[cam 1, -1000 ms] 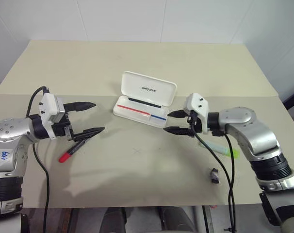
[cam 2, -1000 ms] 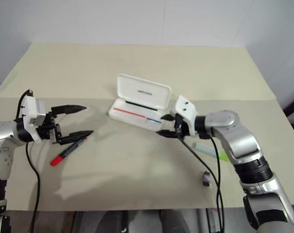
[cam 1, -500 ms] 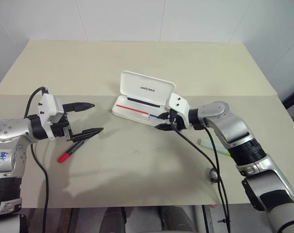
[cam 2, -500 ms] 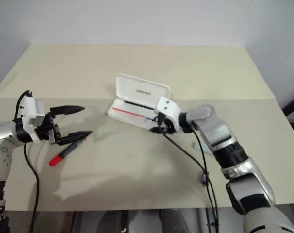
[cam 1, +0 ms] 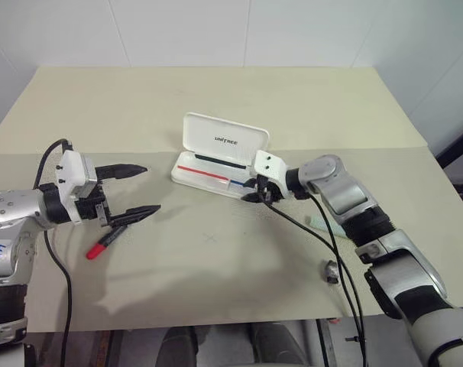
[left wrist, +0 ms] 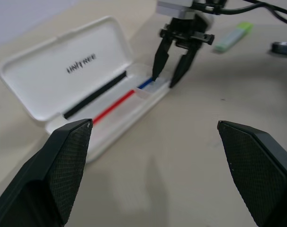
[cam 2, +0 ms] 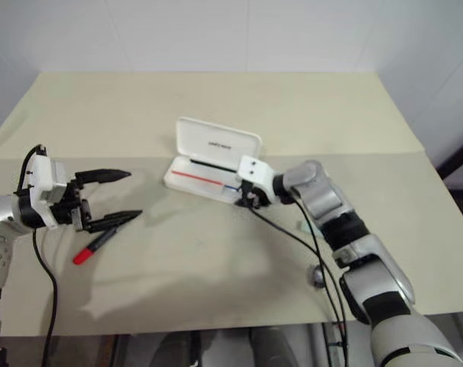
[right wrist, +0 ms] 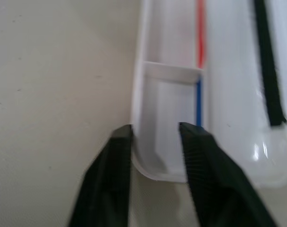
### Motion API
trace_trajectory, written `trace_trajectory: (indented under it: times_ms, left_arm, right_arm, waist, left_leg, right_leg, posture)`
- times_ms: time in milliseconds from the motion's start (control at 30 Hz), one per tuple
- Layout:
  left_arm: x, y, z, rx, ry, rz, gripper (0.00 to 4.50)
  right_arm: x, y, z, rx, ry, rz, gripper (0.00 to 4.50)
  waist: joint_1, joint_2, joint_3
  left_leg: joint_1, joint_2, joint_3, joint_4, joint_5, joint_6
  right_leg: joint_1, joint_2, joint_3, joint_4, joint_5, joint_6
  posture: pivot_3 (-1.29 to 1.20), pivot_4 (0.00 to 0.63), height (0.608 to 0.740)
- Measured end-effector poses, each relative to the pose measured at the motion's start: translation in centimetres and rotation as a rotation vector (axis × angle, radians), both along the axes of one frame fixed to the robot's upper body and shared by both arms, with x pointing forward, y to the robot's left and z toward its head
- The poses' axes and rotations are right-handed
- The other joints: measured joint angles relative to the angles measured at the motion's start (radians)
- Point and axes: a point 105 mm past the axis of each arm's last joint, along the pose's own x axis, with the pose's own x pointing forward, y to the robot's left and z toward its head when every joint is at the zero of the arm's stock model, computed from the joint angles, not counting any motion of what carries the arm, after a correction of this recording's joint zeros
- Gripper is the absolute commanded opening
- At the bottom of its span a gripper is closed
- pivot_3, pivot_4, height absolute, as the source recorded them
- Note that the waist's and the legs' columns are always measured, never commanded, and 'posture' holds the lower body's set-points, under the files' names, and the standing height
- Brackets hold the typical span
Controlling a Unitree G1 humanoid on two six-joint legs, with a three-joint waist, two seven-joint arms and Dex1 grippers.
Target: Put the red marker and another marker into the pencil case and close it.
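Pencil case [cam 1: 220,157] open at desk [cam 1: 216,290] centre. Right gripper [cam 1: 256,193] straddles its front wall at blue-stripe end, fingers narrowly apart, grasp unconfirmed. Left gripper [cam 1: 136,189] released wide; red marker [cam 1: 108,238] just below. Green marker [left wrist: 232,37] beside right forearm.

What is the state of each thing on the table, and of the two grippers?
pencil case: open, lid up, no marker inside.
red marker: lying on the table, capped.
green highlighter: lying on the table, capped.
left gripper: open, empty.
right gripper: narrowly open, its fingers astride the case's front wall.
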Motion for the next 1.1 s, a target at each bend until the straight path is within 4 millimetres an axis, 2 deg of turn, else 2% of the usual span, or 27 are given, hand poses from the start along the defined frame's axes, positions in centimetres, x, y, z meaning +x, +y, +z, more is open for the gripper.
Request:
trace_trajectory:
  times_ms: [67,167,400,500,633,733,1000,1100]
  left_arm:
    - [-0.3,0.5,0.2,0.025,0.008,-0.005,4.50]
    - [-0.1,1.3,0.4,0.029,0.004,0.013,4.50]
    - [0.2,1.6,0.7,0.032,-0.021,0.023,4.50]
    - [0.3,2.1,0.4,0.036,-0.022,0.035,4.50]
    - [0.5,3.1,0.2,0.056,-0.018,0.053,4.50]
    - [0.5,3.4,0.2,0.057,-0.021,0.054,4.50]
    - [0.0,3.7,-1.2,0.062,0.024,0.058,4.50]
    - [-0.1,3.7,-1.1,0.063,0.020,0.056,4.50]
  right_arm:
    - [-0.1,0.1,0.0,-0.002,0.007,0.014,0.02]
    - [-0.1,0.1,-0.1,-0.010,0.005,0.027,0.02]
    - [-0.4,0.4,0.1,-0.010,-0.015,0.075,0.02]
    - [-1.1,-0.5,0.3,-0.037,-0.023,0.134,0.02]
    - [-2.8,-2.2,0.7,-0.093,-0.035,0.208,0.02]
    - [-4.8,-2.4,0.8,-0.101,-0.021,0.251,0.02]
    - [-9.3,-3.2,-1.5,-0.128,0.086,0.230,0.02]
    - [-9.9,-2.9,-1.6,-0.124,0.087,0.228,0.02]
  waist:
    - [0.000,0.000,0.000]
    - [-0.007,-0.001,-0.001]
    - [-0.014,-0.001,-0.001]
    - [-0.012,-0.001,-0.001]
    - [-0.012,-0.001,0.000]
    - [-0.012,-0.001,0.000]
    - [-0.010,-0.001,0.000]
    - [-0.010,-0.001,0.000]
  left_leg:
    - [0.000,0.000,0.000,0.000,0.000,0.000]
    - [0.002,-0.001,-0.001,0.000,0.001,0.000]
    - [0.001,-0.001,-0.001,-0.001,0.001,0.000]
    - [-0.001,-0.001,-0.001,-0.002,0.001,0.000]
    - [-0.002,0.000,-0.001,-0.003,0.000,0.000]
    - [-0.002,0.001,-0.001,-0.004,0.000,-0.001]
    - [-0.002,0.001,-0.001,-0.002,0.000,-0.001]
    - [-0.001,0.001,-0.001,-0.002,0.000,-0.001]
  right_leg:
    - [0.000,0.000,0.000,0.000,0.000,0.000]
    - [0.002,-0.001,0.000,0.000,0.000,0.000]
    - [0.001,0.000,0.000,0.000,0.000,0.000]
    - [-0.001,0.000,-0.001,0.000,0.000,0.000]
    - [-0.003,0.000,-0.001,-0.002,-0.001,0.000]
    - [-0.003,0.000,-0.001,-0.001,-0.001,-0.001]
    - [-0.002,0.000,-0.001,-0.001,-0.002,-0.002]
    - [-0.002,0.000,-0.001,0.000,-0.002,-0.002]
  posture:
    - [0.00,0.150,0.740]
    - [0.00,0.150,0.740]
    - [0.00,0.150,0.740]
    - [0.00,0.150,0.740]
    - [0.00,0.150,0.740]
    - [0.00,0.150,0.740]
    - [0.00,0.150,0.740]
    - [0.00,0.150,0.740]
